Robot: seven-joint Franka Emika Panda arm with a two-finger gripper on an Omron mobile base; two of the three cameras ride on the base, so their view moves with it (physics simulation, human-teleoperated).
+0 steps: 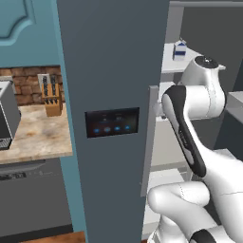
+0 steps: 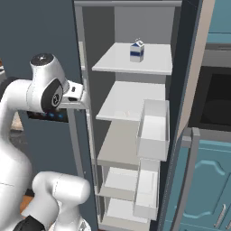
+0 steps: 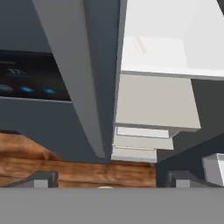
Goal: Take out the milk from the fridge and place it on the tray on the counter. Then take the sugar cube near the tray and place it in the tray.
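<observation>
Gripper (image 3: 105, 181) empty, tips wide apart, low by the fridge (image 1: 114, 71) door edge. Milk (image 2: 136, 50) upright on top shelf. Likely light, stiff carton; pinch flat sides mid-body.

A red-brown brick wall (image 1: 26, 83) backs the far corner, where a wooden knife block (image 1: 51, 97) and a grey toaster (image 1: 7, 114) stand. Teal cabinets (image 2: 205, 180) line the right, beneath a dark oven opening (image 2: 216, 101). The floor (image 3: 78, 168) is reddish wood planks.
</observation>
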